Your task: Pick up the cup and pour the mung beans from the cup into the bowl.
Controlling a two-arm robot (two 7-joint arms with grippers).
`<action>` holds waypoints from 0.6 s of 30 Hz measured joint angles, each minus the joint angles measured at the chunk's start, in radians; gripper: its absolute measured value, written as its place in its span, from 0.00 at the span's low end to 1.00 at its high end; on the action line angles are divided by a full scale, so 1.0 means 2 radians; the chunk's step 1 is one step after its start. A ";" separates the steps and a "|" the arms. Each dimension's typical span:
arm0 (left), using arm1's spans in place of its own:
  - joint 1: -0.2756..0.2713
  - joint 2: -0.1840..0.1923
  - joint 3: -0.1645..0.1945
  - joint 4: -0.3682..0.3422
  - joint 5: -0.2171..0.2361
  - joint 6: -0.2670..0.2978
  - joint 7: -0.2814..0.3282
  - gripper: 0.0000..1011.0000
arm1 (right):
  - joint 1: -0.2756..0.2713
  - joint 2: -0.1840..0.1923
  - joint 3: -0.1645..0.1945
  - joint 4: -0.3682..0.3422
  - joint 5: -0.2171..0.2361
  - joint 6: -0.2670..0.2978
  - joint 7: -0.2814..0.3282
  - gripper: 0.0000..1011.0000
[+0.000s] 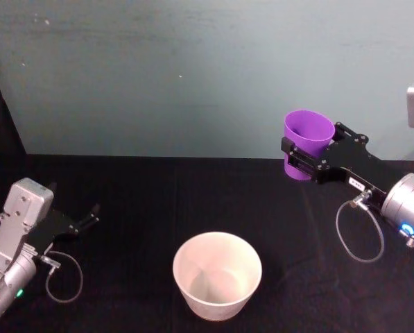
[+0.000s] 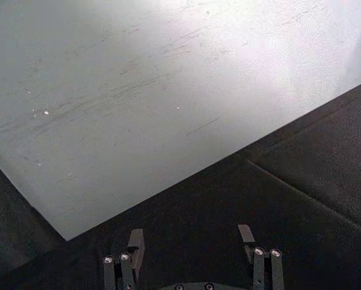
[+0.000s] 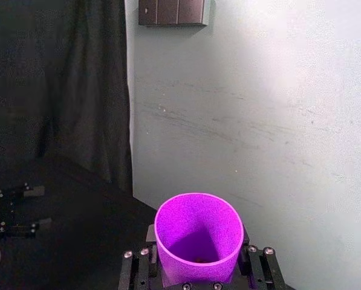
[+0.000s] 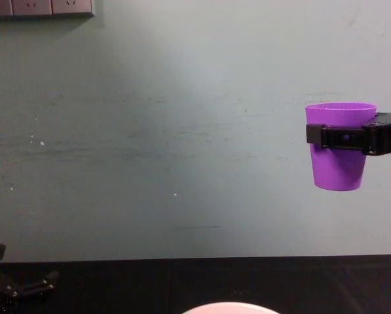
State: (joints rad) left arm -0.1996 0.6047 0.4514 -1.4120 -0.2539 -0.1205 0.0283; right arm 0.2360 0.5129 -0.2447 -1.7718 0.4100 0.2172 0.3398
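Observation:
The purple cup [image 1: 306,142] hangs upright in the air at the right, high above the table, with my right gripper [image 1: 305,154] shut around its wall. The chest view shows the cup [image 4: 338,157] well above the table. Looking down into the cup [image 3: 197,232], I see something small and dark at its bottom. The white bowl [image 1: 217,274] stands on the black table at the front middle, lower and to the left of the cup; its rim [image 4: 231,307] peeks in at the chest view's lower edge. My left gripper [image 1: 85,218] rests open and empty at the left, its fingers [image 2: 135,241] spread.
A black cloth [image 1: 137,201] covers the table, backed by a pale green wall [image 1: 193,69]. A dark curtain [image 3: 59,90] hangs at the left side, and a wall socket strip [image 4: 38,8] sits high on the wall.

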 joint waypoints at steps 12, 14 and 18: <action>0.000 0.000 0.000 0.000 0.000 0.000 0.000 0.99 | 0.000 0.000 0.000 0.000 0.000 0.000 0.000 0.73; 0.000 0.000 0.000 0.000 0.000 0.000 0.000 0.99 | 0.000 0.000 0.000 0.000 0.000 0.000 0.000 0.72; 0.000 0.000 0.000 0.000 0.000 0.000 0.000 0.99 | 0.000 0.000 0.000 0.000 0.000 0.000 0.000 0.73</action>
State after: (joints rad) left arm -0.1995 0.6047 0.4514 -1.4120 -0.2539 -0.1205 0.0283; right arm 0.2360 0.5129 -0.2447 -1.7718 0.4099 0.2172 0.3398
